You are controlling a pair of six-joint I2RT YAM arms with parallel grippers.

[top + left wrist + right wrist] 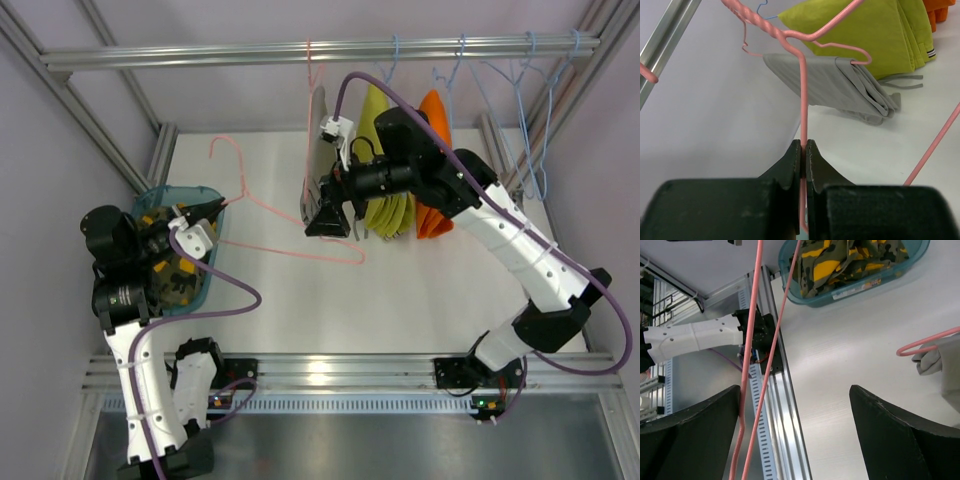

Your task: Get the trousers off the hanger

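Closest, my left hand (804, 148) is pinched tight on a pink hanger (802, 100). My right hand (795, 390) gapes apart near the grey trousers (840, 87), which are draped on a second hanger (866, 56). Camouflage trousers (850, 260) lie in the teal basket (860, 287); I can't read its sticker.

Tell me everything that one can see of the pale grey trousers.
The pale grey trousers are plain soft cloth, folded in several layers and draped over the pink wire hanger that hangs from the rail. Thin grey drawstrings trail at one end. They hang beside a yellow-green garment. The right gripper stands open close by, with no cloth between its jaws.
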